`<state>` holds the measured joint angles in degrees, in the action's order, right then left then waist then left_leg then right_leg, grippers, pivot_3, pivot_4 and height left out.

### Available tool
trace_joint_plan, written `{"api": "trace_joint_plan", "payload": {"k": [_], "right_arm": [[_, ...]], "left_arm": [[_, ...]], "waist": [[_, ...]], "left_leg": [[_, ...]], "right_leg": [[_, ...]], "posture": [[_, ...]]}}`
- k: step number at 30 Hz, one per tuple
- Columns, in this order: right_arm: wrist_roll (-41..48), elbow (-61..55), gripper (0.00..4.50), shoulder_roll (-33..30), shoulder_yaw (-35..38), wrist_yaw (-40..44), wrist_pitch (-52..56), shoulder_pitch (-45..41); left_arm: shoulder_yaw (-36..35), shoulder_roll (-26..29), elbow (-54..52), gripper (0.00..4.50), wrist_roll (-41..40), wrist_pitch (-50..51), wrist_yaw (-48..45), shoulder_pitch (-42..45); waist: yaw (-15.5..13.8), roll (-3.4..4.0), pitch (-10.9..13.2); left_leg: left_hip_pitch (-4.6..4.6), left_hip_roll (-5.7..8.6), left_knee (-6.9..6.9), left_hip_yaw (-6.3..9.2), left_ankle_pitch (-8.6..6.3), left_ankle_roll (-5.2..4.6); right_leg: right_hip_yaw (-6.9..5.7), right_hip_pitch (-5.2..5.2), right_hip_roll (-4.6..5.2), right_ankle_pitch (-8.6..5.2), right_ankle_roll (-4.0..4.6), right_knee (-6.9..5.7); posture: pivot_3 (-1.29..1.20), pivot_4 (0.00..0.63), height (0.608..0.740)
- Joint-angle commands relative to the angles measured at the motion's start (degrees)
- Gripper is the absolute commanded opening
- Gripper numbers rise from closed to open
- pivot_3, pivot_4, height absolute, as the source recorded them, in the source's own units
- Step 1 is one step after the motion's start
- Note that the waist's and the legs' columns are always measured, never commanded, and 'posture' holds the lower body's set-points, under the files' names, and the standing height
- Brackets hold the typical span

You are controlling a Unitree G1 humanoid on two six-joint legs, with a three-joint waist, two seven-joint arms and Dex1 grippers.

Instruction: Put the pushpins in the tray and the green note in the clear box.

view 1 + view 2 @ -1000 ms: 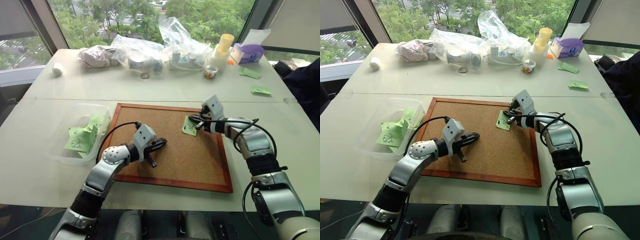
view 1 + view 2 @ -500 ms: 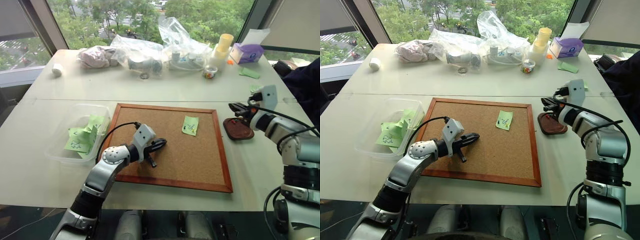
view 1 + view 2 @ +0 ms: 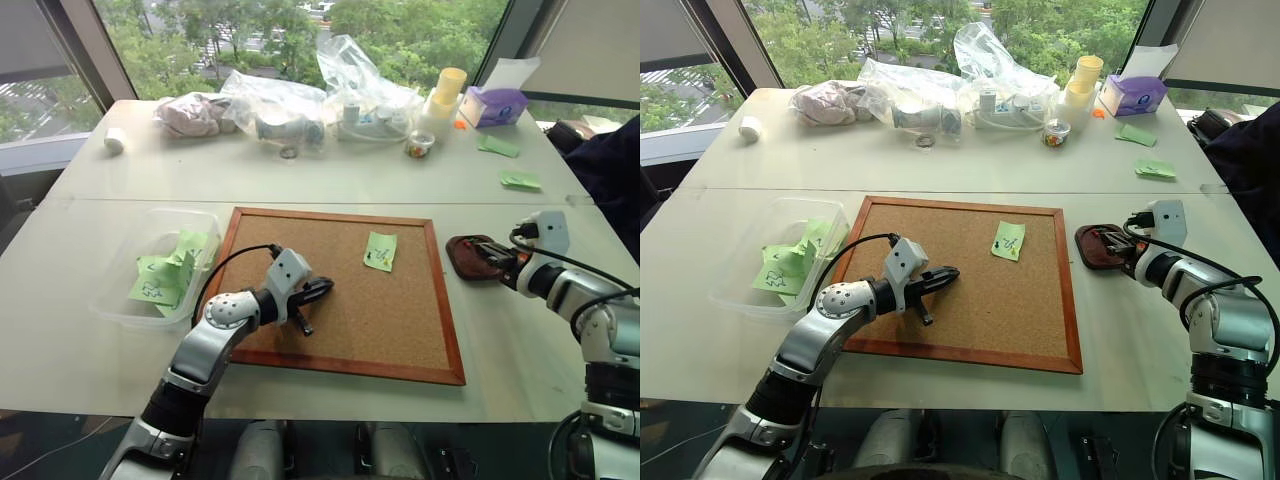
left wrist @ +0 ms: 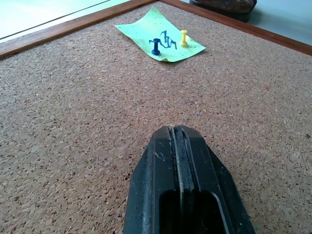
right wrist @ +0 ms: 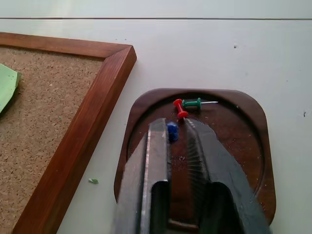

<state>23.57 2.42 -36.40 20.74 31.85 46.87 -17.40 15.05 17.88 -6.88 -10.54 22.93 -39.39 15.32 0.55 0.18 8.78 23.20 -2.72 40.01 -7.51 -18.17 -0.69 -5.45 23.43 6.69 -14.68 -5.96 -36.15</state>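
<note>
Shifted since a second ago: right gripper [image 5: 176,127], away from the green note [image 3: 380,251] on the corkboard [image 3: 350,320] and out over the tray [image 5: 234,146], just past the board's right frame. Hangs there now with fingers a little apart, a blue pin [image 5: 172,131] at the tips between them; cannot tell if still touched, probably just let go. Beside it in the tray, a red pin [image 5: 179,107] and a green pin [image 5: 192,103], both lying flat. No change at the left gripper [image 4: 176,134]: fingers pressed together, holding nothing, low over the board's left-middle part. Green note on the board's right half, toward the far edge, fixed there by a dark blue pushpin [image 4: 156,46] and a yellow pushpin [image 4: 184,37], both standing upright with heads up. Clear box [image 3: 150,213] just off the board's left frame, other green notes already inside. For the coming move: note between the two grippers, inward across the right frame from the right one, ahead and to the right of the left one, which looks somewhat nearer. Likely needs a grip on each head and a straight pull upward, along the pin's own axis.
</note>
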Motion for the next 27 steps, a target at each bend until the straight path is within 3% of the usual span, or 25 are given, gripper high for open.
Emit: {"api": "trace_joint_plan", "payload": {"k": [1, 3, 6, 27], "right_arm": [[0.3, -0.8, 2.3, -0.4, 0.7, -0.4, -1.2, 0.0], [0.5, -1.1, 3.46, -0.7, 0.9, -0.5, -1.2, -0.1], [1.8, -3.3, 4.41, -1.1, 1.1, 0.2, -0.4, -0.7], [0.0, -0.3, 4.41, -2.3, 0.0, 0.9, -5.6, 1.1]], "left_arm": [[1.3, 0.2, 0.7, 0.0, 0.4, 0.2, -0.7, -1.1], [1.3, 0.2, 0.7, 0.0, 0.5, 0.1, -0.7, -1.1], [1.2, 0.3, 0.7, 0.0, 0.5, -0.1, -0.8, -1.2], [1.5, 0.4, 0.4, 0.0, 0.5, -0.4, -0.9, -1.4]], "waist": [[0.0, 0.0, 0.0], [0.0, 0.0, 0.0], [0.0, 0.0, 0.0], [0.0, 0.0, 0.0]], "left_leg": [[0.0, 0.0, 0.0, 0.0, 0.0, 0.0], [0.0, 0.0, 0.0, 0.0, 0.0, 0.0], [0.0, 0.0, 0.0, 0.01, 0.0, 0.0], [0.01, 0.0, 0.0, 0.0, -0.01, -0.01]], "right_leg": [[0.0, 0.0, 0.0, 0.0, 0.0, 0.0], [0.0, 0.0, 0.0, 0.0, 0.0, 0.0], [0.0, 0.0, 0.0, 0.0, 0.0, 0.0], [0.0, 0.0, 0.0, 0.0, 0.0, 0.01]], "posture": [[0.0, 0.15, 0.74], [0.0, 0.15, 0.74], [0.0, 0.15, 0.74], [0.0, 0.15, 0.74]]}}
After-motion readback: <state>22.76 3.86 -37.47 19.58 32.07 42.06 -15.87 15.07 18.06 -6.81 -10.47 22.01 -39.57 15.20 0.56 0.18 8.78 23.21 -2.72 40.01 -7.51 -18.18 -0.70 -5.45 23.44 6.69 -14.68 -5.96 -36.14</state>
